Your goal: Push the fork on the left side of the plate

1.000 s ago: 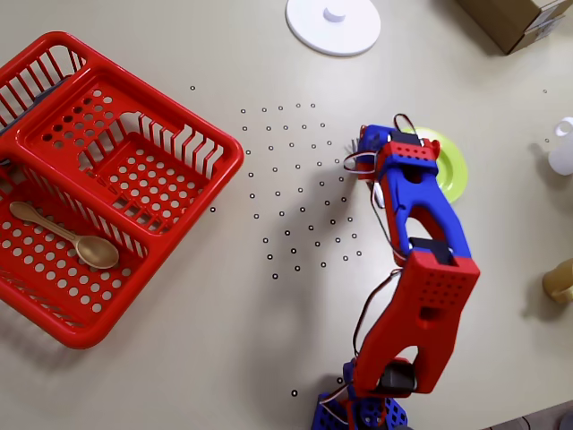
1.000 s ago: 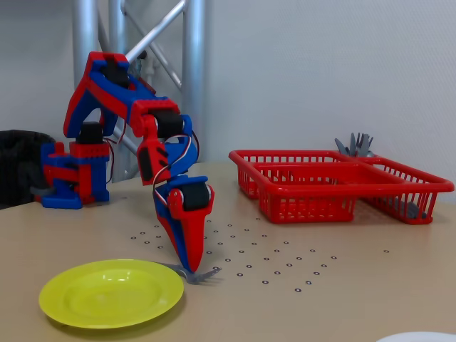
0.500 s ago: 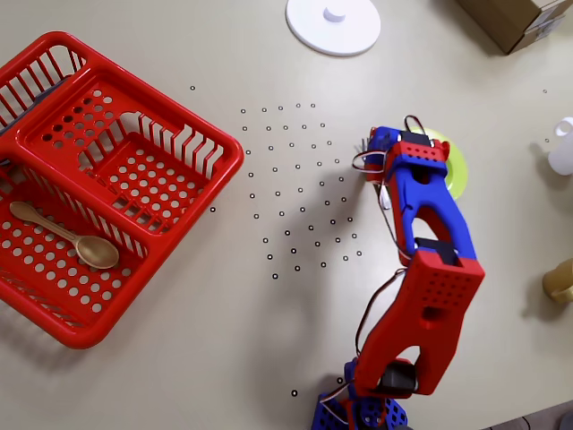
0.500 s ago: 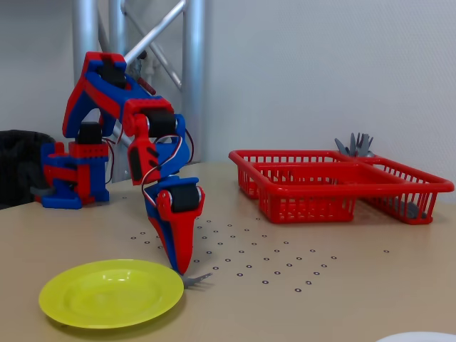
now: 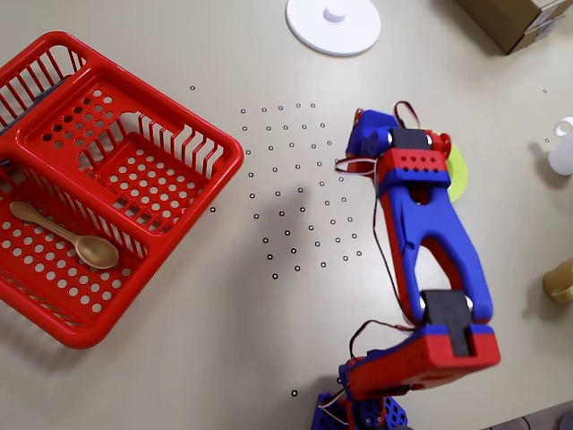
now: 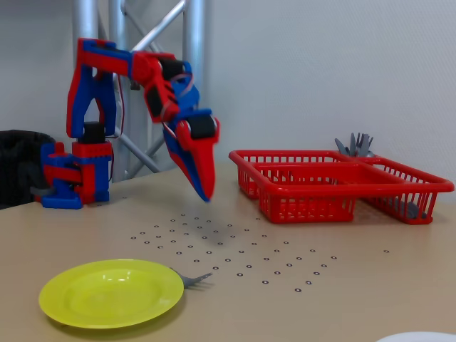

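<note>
The gripper (image 6: 207,197), a red and blue two-finger claw at the end of the blue-and-red arm (image 5: 433,242), hangs tip-down above the desk (image 6: 342,263) with its fingers drawn together to a narrow point and nothing between them, a posture that suits nudging rather than grasping. It is clear of the surface and well apart from the small shiny silver metal fork (image 6: 193,278), whose tines poke out from behind the rim of the round lime-green plate (image 6: 110,292) in the fixed view; the handle is hidden behind or under the plate, so how far the fork runs cannot be told. In the overhead view the arm covers most of the plate, leaving only a green crescent (image 5: 457,170), and the fork does not show there. The fork lies touching or just beside the plate's edge, on its right as the fixed view shows it, so the push looks hardly begun: the closed tip would likely have to come down to desk level near the tines. The red plastic basket (image 5: 98,184) holds a tan wooden spoon (image 5: 67,235), and the white round disc with a centre knob (image 5: 333,23) sits at the far edge, both out of the way.
</note>
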### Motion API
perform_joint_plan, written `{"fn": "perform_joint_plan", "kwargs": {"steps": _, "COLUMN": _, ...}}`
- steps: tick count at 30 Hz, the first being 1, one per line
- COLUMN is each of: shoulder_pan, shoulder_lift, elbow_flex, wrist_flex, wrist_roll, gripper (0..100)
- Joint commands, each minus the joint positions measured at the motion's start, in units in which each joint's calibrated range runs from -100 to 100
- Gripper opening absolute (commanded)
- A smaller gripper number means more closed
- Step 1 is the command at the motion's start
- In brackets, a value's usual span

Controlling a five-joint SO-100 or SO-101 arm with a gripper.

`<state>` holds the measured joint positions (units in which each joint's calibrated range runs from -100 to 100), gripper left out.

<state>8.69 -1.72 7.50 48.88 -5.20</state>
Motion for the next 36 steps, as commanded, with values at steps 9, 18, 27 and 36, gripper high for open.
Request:
{"fn": "perform_joint_plan", "kwargs": {"steps": 9, "shoulder_pan": -2.3, "shoulder_lift": -35.9, "elbow_flex": 35.7, "wrist_flex": -20.2, "wrist_roll": 1.3, "gripper": 0}}
{"fn": "perform_joint_plan", "kwargs": {"steps": 18, "shoulder_pan": -10.5, "shoulder_lift": -51.5, "elbow_flex": 50.7, "wrist_flex": -22.3, "wrist_roll": -1.7, "gripper": 0}}
{"fn": "perform_joint_plan", "kwargs": {"steps": 27, "shoulder_pan": -14.4, "shoulder_lift": -70.1, "elbow_flex": 68.2, "wrist_flex": -23.8, "wrist_roll": -0.7, "gripper": 0}}
{"fn": "perform_joint_plan", "kwargs": {"steps": 36, "shoulder_pan": -11.9, "shoulder_lift": -83.4, "elbow_flex": 84.8, "wrist_flex": -25.2, "wrist_roll": 1.1, "gripper": 0}}
